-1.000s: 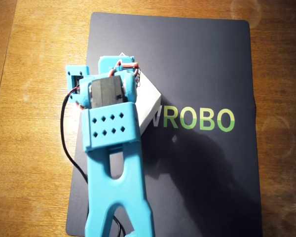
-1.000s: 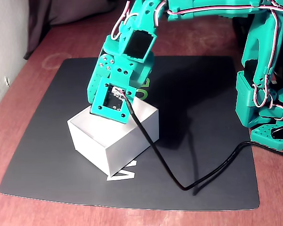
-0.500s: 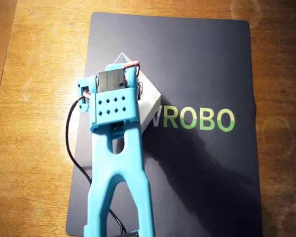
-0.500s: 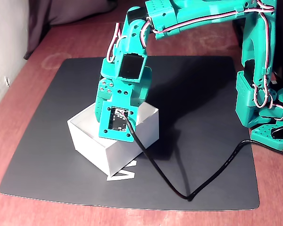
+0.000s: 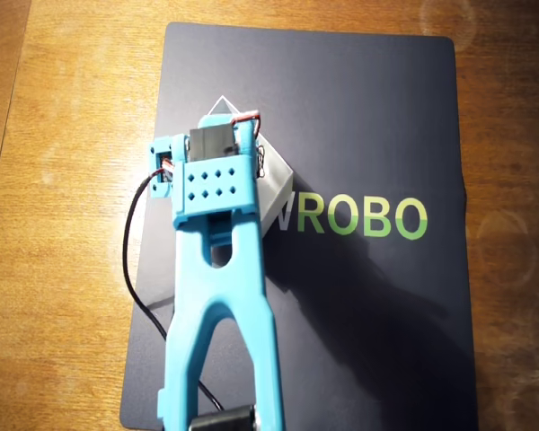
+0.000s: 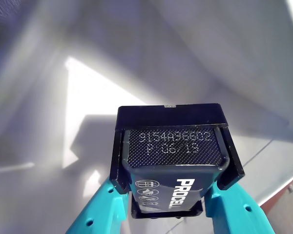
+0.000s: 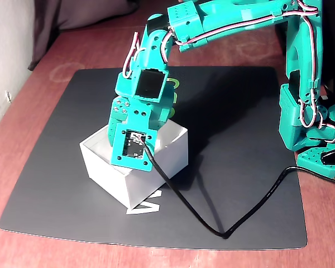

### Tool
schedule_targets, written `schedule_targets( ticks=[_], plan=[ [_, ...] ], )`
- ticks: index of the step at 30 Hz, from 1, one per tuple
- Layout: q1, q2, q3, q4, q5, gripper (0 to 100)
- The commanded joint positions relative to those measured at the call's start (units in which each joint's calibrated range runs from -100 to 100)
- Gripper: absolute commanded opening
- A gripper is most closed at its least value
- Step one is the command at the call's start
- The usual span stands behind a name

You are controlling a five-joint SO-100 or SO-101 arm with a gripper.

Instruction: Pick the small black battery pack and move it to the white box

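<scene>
In the wrist view the gripper [image 6: 168, 207] has its two teal fingers [image 6: 95, 214] pinched against the sides of the black battery pack [image 6: 173, 146], which fills the lower middle of that picture. The pack's long axis runs straight out from the gripper, along the fingers, so its end cap, with a printed code, faces the camera; its printed side, with the letters "PROCEL", is turned up toward the lens. Beyond the pack's far end lie the pale inner surfaces of the white box [image 6: 88, 97], directly ahead of the fingertips.

The fixed view shows what the wrist view cannot: the arm [image 7: 223, 19] bends down over the white box [image 7: 167, 151], and the wrist sits right above the box's open top, hiding the fingers and the pack. The box stands on a dark mat [image 7: 234, 167], with a black cable [image 7: 212, 223] trailing from the wrist camera.

From overhead, the arm [image 5: 220, 296] covers most of the box [image 5: 274, 184]; the mat [image 5: 359, 108] carries green "ROBO" lettering just beside the wrist.
</scene>
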Motion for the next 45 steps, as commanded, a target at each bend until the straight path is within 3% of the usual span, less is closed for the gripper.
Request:
schedule_targets(
  ticks=[1,10,14,33,38,45],
  plan=[
    [0.7,-0.1,-2.7,-0.8,2.3,4],
    [0.7,-0.1,-2.5,-0.6,3.0,5],
    [0.7,-0.1,-2.5,-0.2,3.0,12],
    [0.6,-0.2,-2.4,0.0,5.2,13],
    [0.6,-0.2,-2.4,1.3,5.2,21],
    [0.6,-0.2,-2.4,2.1,5.1,22]
  ],
)
